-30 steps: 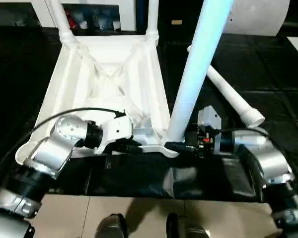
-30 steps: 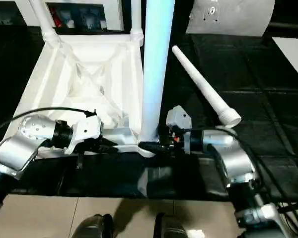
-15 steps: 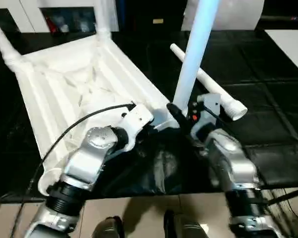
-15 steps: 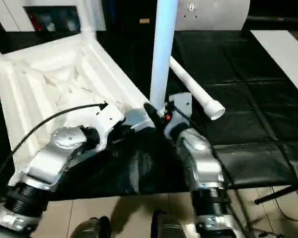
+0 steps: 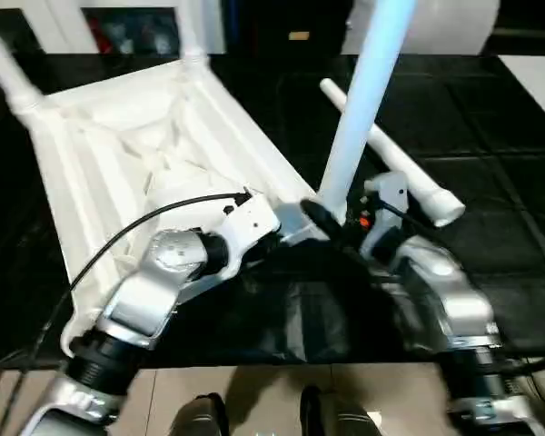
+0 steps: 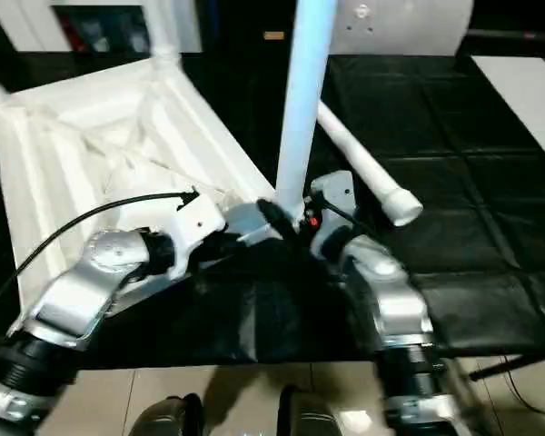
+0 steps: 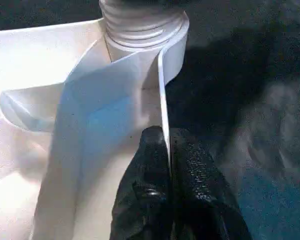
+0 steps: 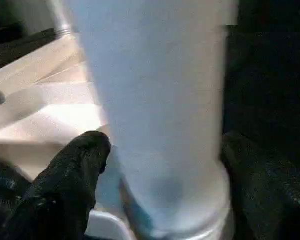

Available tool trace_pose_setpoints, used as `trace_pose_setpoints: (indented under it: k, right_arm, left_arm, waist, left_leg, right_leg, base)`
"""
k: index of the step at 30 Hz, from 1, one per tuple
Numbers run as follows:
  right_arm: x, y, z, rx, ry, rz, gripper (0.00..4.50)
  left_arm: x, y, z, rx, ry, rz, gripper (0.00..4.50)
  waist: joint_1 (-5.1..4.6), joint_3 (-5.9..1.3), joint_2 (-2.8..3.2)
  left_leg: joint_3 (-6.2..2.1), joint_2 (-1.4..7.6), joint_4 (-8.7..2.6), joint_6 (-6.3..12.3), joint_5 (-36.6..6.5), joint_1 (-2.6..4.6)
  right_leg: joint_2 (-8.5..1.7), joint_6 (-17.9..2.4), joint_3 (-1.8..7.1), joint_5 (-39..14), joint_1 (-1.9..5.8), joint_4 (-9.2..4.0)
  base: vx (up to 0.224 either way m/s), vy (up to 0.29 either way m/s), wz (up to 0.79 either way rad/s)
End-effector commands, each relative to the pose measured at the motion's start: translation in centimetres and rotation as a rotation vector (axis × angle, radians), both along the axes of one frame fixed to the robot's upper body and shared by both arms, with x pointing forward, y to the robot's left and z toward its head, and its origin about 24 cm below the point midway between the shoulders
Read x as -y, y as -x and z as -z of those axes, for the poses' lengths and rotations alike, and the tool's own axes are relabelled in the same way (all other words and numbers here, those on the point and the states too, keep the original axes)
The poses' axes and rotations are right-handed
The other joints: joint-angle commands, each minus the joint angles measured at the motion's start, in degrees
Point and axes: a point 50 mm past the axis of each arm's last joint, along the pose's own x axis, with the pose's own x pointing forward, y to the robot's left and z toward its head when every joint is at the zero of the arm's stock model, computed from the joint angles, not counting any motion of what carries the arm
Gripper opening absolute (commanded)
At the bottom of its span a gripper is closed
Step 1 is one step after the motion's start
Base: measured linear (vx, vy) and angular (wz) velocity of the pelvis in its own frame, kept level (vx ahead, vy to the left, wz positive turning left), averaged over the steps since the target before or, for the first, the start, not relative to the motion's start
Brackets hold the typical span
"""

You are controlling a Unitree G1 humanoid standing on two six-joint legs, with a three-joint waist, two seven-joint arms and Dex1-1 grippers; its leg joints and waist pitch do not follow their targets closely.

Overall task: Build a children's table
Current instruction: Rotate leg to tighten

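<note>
The white table top [image 5: 154,154] is seen lying upside down on the black-covered surface [image 5: 490,109], its X-ribbed underside facing up. Two legs are fitted in its far corner sockets and rise out of view. A third leg [image 5: 359,109] is stood upright in the near corner socket [image 7: 142,25], its long axis running nearly vertical, leaning slightly away from the table top towards its upper end. A fourth leg [image 5: 391,163] is laid flat on the surface just beyond the upright leg, its long axis running diagonally, with its wide open end pointed towards the robot's right and its other end peeking out from behind the upright leg.

The left gripper [image 7: 165,150] is clenched on the thin side rim of the table top, just beside the near corner socket. The right gripper [image 8: 162,155] is placed around the base of the upright leg; its jaws are spread on either side, one finger [image 8: 75,170] standing slightly apart from the tube.
</note>
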Motion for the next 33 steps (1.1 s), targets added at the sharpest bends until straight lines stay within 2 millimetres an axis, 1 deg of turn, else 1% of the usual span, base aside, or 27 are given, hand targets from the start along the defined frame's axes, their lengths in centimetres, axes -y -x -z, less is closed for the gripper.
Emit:
trace_pose_setpoints:
  k: [1,2,3,4,5,7,8,11,12,13,15,16,17,18,23,25,27,28,29,32,33]
  right_arm:
    - [0.3,0.2,-1.1,0.039,-0.019,-0.072,4.32]
    - [0.6,0.5,-1.3,0.037,0.0,-0.128,4.32]
    - [0.9,0.9,-1.3,0.036,0.045,-0.225,4.45]
    - [1.0,1.1,-1.4,0.039,0.075,-0.277,4.45]
    - [1.1,1.2,-1.4,0.041,0.093,-0.305,4.45]
    - [1.2,1.4,-1.5,0.037,0.12,-0.351,4.45]
    - [1.3,1.6,-1.5,0.035,0.168,-0.43,4.45]
    - [1.3,1.9,-1.4,0.016,0.208,-0.506,4.45]
    - [1.4,2.0,-1.2,0.007,0.233,-0.53,4.45]
    - [1.5,1.9,-0.8,-0.017,0.278,-0.559,4.45]
    - [1.4,1.8,-0.6,-0.023,0.302,-0.574,4.45]
    - [1.2,1.5,-0.5,-0.016,0.309,-0.569,4.45]
    - [1.1,1.3,-0.5,-0.012,0.301,-0.56,4.45]
    - [1.0,1.1,-0.6,-0.014,0.287,-0.56,4.45]
    - [0.7,0.9,-0.8,-0.021,0.271,-0.586,4.45]
    - [0.5,1.0,-0.7,-0.026,0.268,-0.603,4.16]
    - [0.5,1.0,-0.6,-0.03,0.269,-0.614,4.16]
    - [0.5,1.0,-0.5,-0.031,0.27,-0.617,3.91]
    - [0.5,1.0,-0.5,-0.032,0.27,-0.618,3.79]
    - [0.5,1.1,-0.3,-0.037,0.272,-0.627,3.67]
    - [0.4,1.2,-0.2,-0.04,0.273,-0.633,3.51]
  left_arm:
    - [0.4,0.4,-0.7,0.025,0.011,0.108,0.0]
    - [0.0,0.5,-0.5,0.017,-0.01,0.137,0.0]
    - [-0.5,0.7,-0.3,0.004,-0.046,0.194,0.0]
    - [-0.9,0.8,-0.1,-0.01,-0.063,0.222,0.0]
    - [-1.1,0.9,-0.1,-0.018,-0.071,0.238,0.0]
    - [-1.3,0.9,-0.1,-0.027,-0.08,0.262,0.0]
    - [-1.6,0.9,-0.2,-0.038,-0.089,0.3,0.0]
    - [-2.0,1.0,-0.3,-0.048,-0.104,0.344,0.0]
    - [-2.1,1.0,-0.3,-0.053,-0.114,0.359,0.0]
    - [-2.2,0.9,-0.3,-0.06,-0.127,0.389,0.0]
    - [-2.3,0.9,-0.4,-0.067,-0.137,0.41,0.0]
    - [-2.3,0.8,-0.4,-0.069,-0.143,0.418,0.0]
    - [-2.2,0.8,-0.4,-0.068,-0.145,0.423,0.0]
    - [-2.2,0.7,-0.4,-0.066,-0.145,0.425,0.0]
    - [-2.1,0.6,-0.4,-0.066,-0.141,0.437,0.0]
    - [-2.0,0.6,-0.4,-0.067,-0.138,0.446,0.0]
    - [-2.0,0.5,-0.4,-0.068,-0.139,0.449,0.0]
    - [-2.0,0.5,-0.4,-0.068,-0.139,0.45,0.0]
    - [-2.0,0.5,-0.4,-0.067,-0.139,0.45,0.0]
    - [-2.2,0.4,-0.4,-0.067,-0.142,0.45,0.0]
    - [-2.3,0.4,-0.3,-0.067,-0.144,0.449,0.0]
  waist:
    - [0.09,-4.71,0.03]
    - [0.29,-4.73,0.11]
    - [0.56,-4.76,0.1]
    - [0.68,-4.75,0.08]
    - [0.79,-4.6,-0.05]
    - [0.89,-4.52,0.01]
    - [0.91,-4.5,0.0]
    - [1.04,-4.53,-0.07]
    - [1.01,-4.59,-0.46]
    - [1.16,-4.63,-0.21]
    - [1.17,-4.59,-0.36]
    - [1.24,-4.66,-0.32]
    - [1.28,-4.69,-0.26]
    - [1.29,-4.7,-0.39]
    - [1.53,-4.81,-0.43]
    - [1.6,-4.83,-0.38]
    - [1.6,-4.77,-0.43]
    - [1.59,-4.76,-0.45]
    - [1.62,-4.73,-0.39]
    - [1.61,-4.69,-0.46]
    - [1.62,-4.73,-0.45]
  left_leg:
    - [-0.71,2.67,-3.71,6.02,-8.5,0.86]
    - [-0.71,2.68,-3.68,6.11,-8.6,1.0]
    - [-0.76,2.72,-3.71,6.16,-8.7,1.03]
    - [-0.78,2.7,-3.72,6.29,-8.9,1.0]
    - [-0.72,2.75,-3.77,6.21,-9.2,1.07]
    - [-0.74,2.87,-3.85,5.69,-9.9,1.2]
    - [-0.76,2.84,-3.86,5.57,-10.1,1.2]
    - [-0.76,2.92,-3.87,5.38,-10.1,1.16]
    - [-0.7,2.93,-3.83,5.47,-9.9,1.16]
    - [-0.84,2.96,-3.89,5.46,-9.3,1.18]
    - [-0.72,2.91,-3.78,5.45,-9.0,1.14]
    - [-0.69,2.95,-3.75,5.36,-8.8,1.14]
    - [-0.71,3.01,-3.78,5.34,-8.6,1.21]
    - [-0.66,2.95,-3.74,5.36,-8.6,1.16]
    - [-0.64,3.03,-3.7,5.79,-7.3,1.1]
    - [-0.66,3.07,-3.7,5.85,-7.2,1.06]
    - [-0.64,3.09,-3.72,5.75,-7.6,1.06]
    - [-0.65,3.05,-3.72,5.67,-7.7,1.04]
    - [-0.65,3.05,-3.75,5.5,-8.1,1.1]
    - [-0.66,3.04,-3.78,5.25,-8.5,1.07]
    - [-0.69,3.06,-3.79,5.19,-8.3,1.06]
  right_leg:
    - [-4.26,-11.9,2.96,-15.1,3.83,-4.45]
    - [-4.28,-11.9,2.95,-15.3,3.79,-4.47]
    - [-4.28,-11.9,2.9,-15.6,3.77,-4.44]
    - [-4.28,-11.9,2.88,-15.7,3.83,-4.47]
    - [-4.36,-11.9,2.96,-16.3,3.74,-4.45]
    - [-4.47,-12.0,2.99,-17.9,3.61,-4.64]
    - [-4.48,-11.9,2.94,-18.3,3.62,-4.7]
    - [-4.62,-11.9,3.06,-18.3,3.69,-4.58]
    - [-4.6,-12.0,3.07,-18.4,3.7,-4.65]
    - [-4.55,-12.2,2.96,-18.2,3.69,-4.47]
    - [-4.66,-12.4,3.06,-17.9,3.66,-4.46]
    - [-4.7,-12.6,3.1,-17.6,3.66,-4.37]
    - [-4.73,-12.7,3.09,-17.3,3.63,-4.36]
    - [-4.68,-12.9,3.09,-17.1,3.66,-4.31]
    - [-4.64,-13.4,3.07,-15.0,3.82,-3.99]
    - [-4.7,-13.6,3.04,-14.9,3.86,-3.97]
    - [-4.71,-13.5,3.06,-15.6,3.84,-4.05]
    - [-4.7,-13.3,3.05,-15.9,3.86,-4.08]
    - [-4.72,-13.1,3.05,-16.8,3.81,-4.19]
    - [-4.7,-12.8,3.05,-17.5,3.79,-4.26]
    - [-4.74,-12.7,3.07,-17.4,3.84,-4.23]
  base:
    - [0.0,0.0,0.0]
    - [0.0,0.0,0.0]
    - [0.0,0.0,0.0]
    - [0.0,0.0,0.0]
    - [0.0,0.0,0.0]
    - [0.0,0.0,0.0]
    - [0.0,0.0,0.0]
    - [0.0,0.0,0.0]
    - [0.0,0.0,0.0]
    - [0.0,0.0,0.0]
    - [0.0,0.0,0.0]
    - [0.0,0.0,0.0]
    - [0.0,0.0,0.0]
    - [0.0,0.0,0.0]
    - [0.0,0.0,0.0]
    - [0.0,0.0,0.0]
    - [0.0,0.0,0.0]
    - [0.0,0.0,0.0]
    - [0.0,0.0,0.0]
    - [0.0,0.0,0.0]
    - [0.0,0.0,0.0]
